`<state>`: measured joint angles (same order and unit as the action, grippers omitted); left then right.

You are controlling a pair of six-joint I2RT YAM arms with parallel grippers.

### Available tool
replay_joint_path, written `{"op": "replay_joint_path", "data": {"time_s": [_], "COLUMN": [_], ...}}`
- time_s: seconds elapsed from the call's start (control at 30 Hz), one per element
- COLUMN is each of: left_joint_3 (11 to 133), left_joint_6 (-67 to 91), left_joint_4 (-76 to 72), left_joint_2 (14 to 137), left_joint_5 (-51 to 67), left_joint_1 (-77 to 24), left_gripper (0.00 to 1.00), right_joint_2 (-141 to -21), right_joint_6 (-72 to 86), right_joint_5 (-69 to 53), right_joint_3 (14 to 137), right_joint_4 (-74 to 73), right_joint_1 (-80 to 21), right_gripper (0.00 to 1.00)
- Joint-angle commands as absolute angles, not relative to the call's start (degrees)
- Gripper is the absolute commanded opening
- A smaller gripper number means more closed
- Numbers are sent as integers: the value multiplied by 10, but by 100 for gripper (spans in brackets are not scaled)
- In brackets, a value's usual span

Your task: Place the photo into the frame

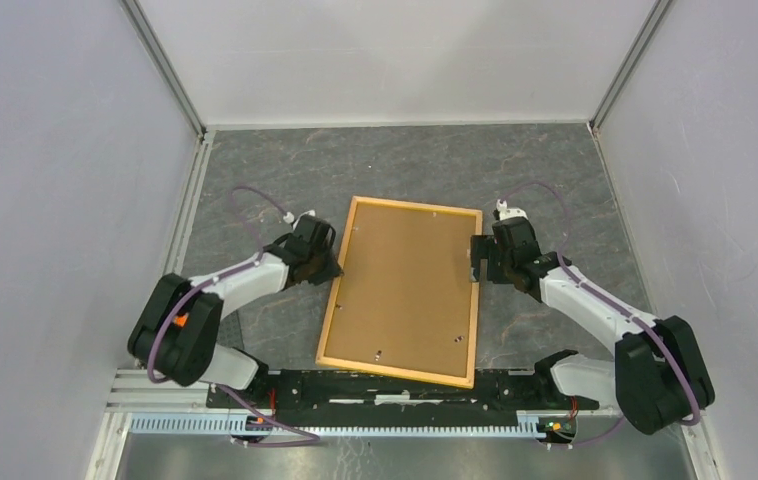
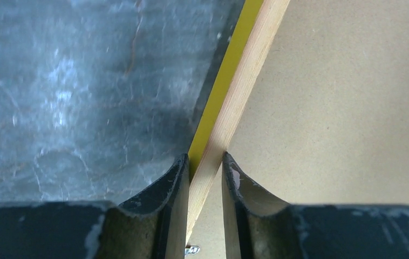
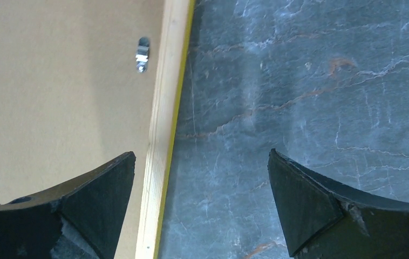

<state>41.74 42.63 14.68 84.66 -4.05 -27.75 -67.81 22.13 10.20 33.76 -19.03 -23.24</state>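
Fibreboard backing panel [image 1: 405, 285] fills the frame [image 1: 332, 300], which lies flat on the counter [image 1: 555, 180]. Left end effector [image 2: 205, 162] is clamped on the frame's left rail; right end effector [image 3: 202, 156] gapes wide astride the right rail, gripping nothing. Its wrist view alone plainly shows 1 metal clip [image 3: 142, 56] on the panel, forward-left of it.

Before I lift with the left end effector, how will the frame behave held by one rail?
Likely stiff: the frame is wood, with a backing panel filling it. Pinched on one long rail by the left end effector, its far side would probably droop. That narrow rail may twist in the grip.
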Motion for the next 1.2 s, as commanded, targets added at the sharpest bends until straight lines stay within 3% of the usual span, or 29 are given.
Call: {"op": "replay_joint_path", "data": {"time_s": [0.0, 0.1, 0.2, 0.47, 0.53, 0.7, 1.1, 1.17], "left_joint_3": [322, 259, 215, 212, 219, 224, 228, 229], "left_joint_6": [524, 565, 588, 593, 592, 595, 603, 603], "left_joint_4": [106, 52, 8, -10, -9, -3, -3, -3], "left_joint_2": [786, 751, 727, 755, 768, 777, 786, 785], "left_joint_5": [-25, -29, -30, -32, -29, -32, -36, -37], "left_joint_1": [-281, -282, -282, -282, -283, -282, -281, -280], "left_gripper": [8, 4, 3, 2, 3, 3, 2, 2], "right_joint_2": [-719, -763, -803, -866, -876, -903, -977, -983], "right_joint_6": [254, 244, 226, 284, 313, 366, 382, 391], "right_joint_5": [84, 75, 63, 104, 115, 191, 234, 236], "right_joint_3": [389, 421, 455, 503, 508, 529, 576, 582], "right_joint_4": [-163, -151, -147, -162, -165, -200, -185, -190], "right_joint_1": [-222, -222, -222, -226, -230, -243, -242, -242], "right_gripper": [98, 97, 87, 77, 70, 68, 63, 55]}}
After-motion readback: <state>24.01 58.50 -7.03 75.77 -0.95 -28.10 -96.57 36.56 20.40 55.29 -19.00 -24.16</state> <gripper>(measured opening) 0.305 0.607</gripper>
